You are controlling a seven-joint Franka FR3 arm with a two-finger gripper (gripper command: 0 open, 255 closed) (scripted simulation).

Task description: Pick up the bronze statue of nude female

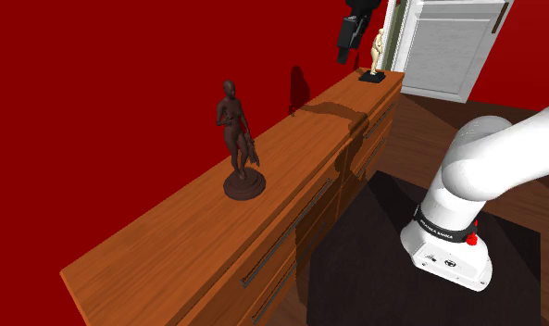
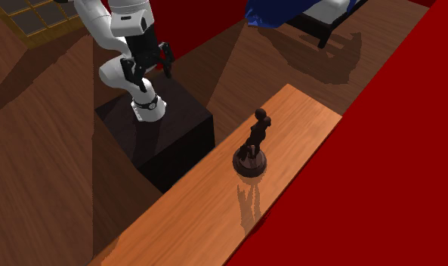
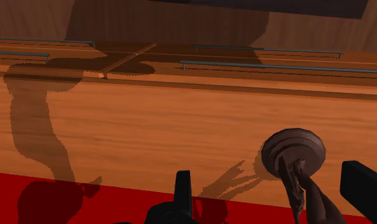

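No text legible anywhere, faint white lettering on the black band (image 1: 445, 231) round the white arm's (image 1: 490, 153) lowest joint, at about four o'clock in the shoulder view, too small to read, no other labels, numbers or signs.

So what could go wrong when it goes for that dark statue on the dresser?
The statue is tall and slim on a small round base, so a bump could topple it onto the dresser top or the floor. In the wrist view it sits nearer one of the open jaws than the other; that one may touch first and push it.
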